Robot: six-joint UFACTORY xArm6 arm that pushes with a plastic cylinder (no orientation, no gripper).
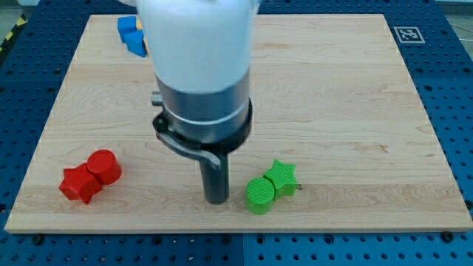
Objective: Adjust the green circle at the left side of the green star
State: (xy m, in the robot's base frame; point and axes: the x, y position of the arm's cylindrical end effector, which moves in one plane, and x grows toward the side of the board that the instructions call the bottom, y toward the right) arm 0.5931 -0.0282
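The green circle (259, 194) lies near the board's bottom edge, touching the green star (281, 177), which sits up and to its right. The circle is at the star's lower left. My tip (216, 199) is the lower end of the dark rod and rests on the board just left of the green circle, a small gap apart from it. The arm's white and grey body hides the board's top middle.
A red circle (104, 166) and a red star-like block (80, 184) touch each other at the view's bottom left. Blue blocks (131, 34) sit at the top left, partly hidden by the arm. A wooden board (355, 111) lies on a blue perforated table.
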